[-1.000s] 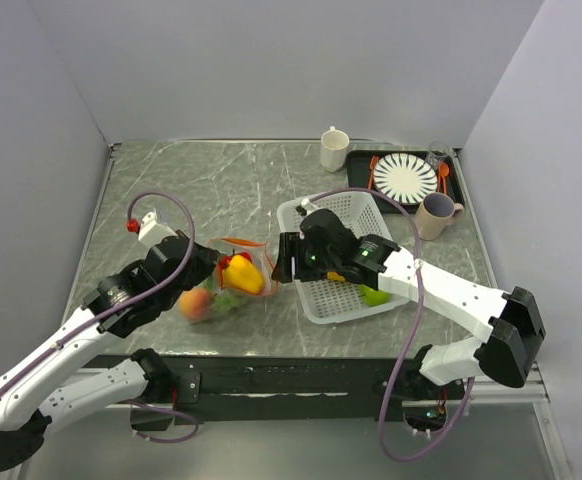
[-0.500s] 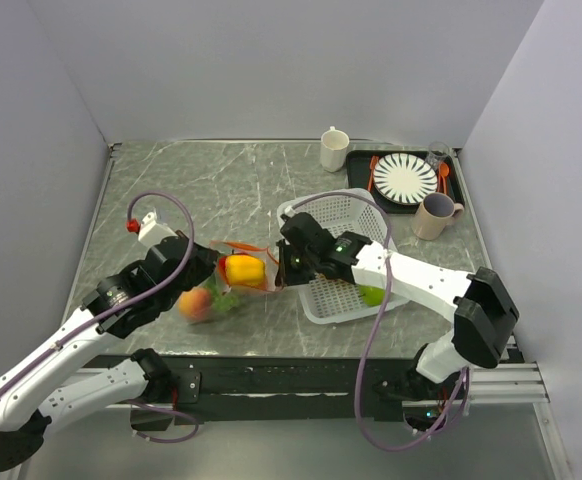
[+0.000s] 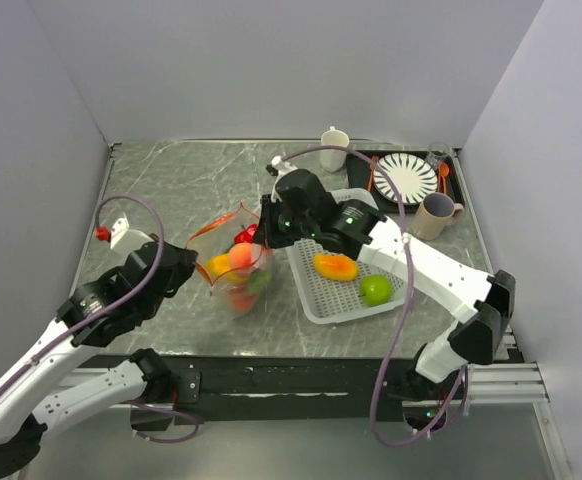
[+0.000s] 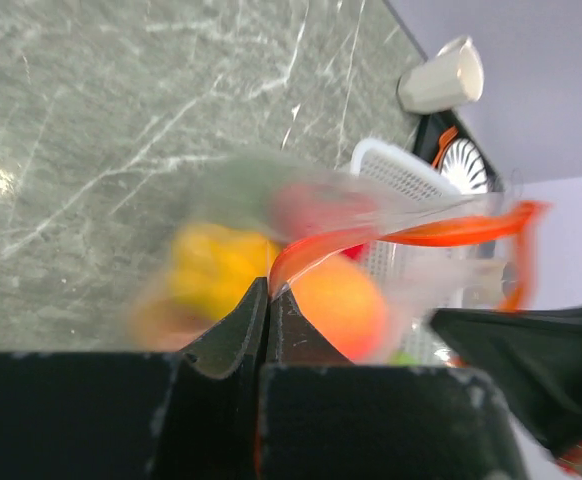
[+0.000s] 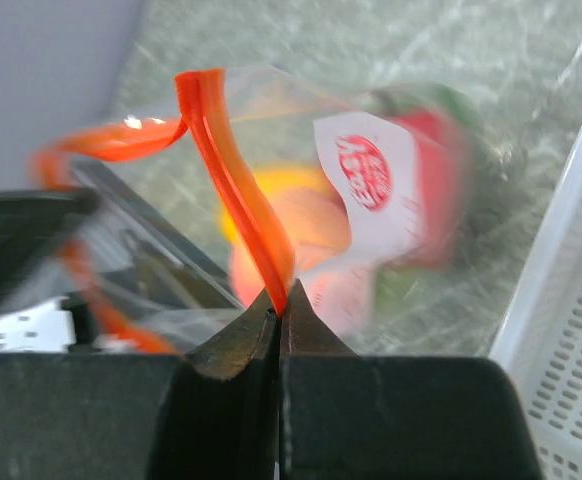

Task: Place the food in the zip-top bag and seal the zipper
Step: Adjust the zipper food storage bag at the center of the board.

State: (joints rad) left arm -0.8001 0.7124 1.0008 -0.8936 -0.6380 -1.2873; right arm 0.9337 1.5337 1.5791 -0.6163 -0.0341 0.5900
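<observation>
The clear zip-top bag (image 3: 235, 268) hangs between both grippers with its mouth up and open. Inside it are blurred pieces of food: a yellow pepper (image 4: 211, 270), a peach (image 4: 339, 305), and red and green pieces. My left gripper (image 3: 201, 266) is shut on the orange-red zipper (image 4: 441, 233) at the bag's left end. My right gripper (image 3: 264, 231) is shut on the zipper (image 5: 226, 165) at the right end. An orange piece (image 3: 335, 266) and a green apple (image 3: 376, 290) lie in the white basket (image 3: 311, 300).
The white basket sits just right of the bag. A white mug (image 3: 334, 148) stands at the back. A dark tray (image 3: 363, 160) with a striped plate (image 3: 405, 178) is at the back right, and a beige mug (image 3: 434, 215) stands in front of it.
My right gripper left the basket, closed on the bag's right mouth edge, and both arms raised the bag off the table and away from me. The food slid to its bottom.
</observation>
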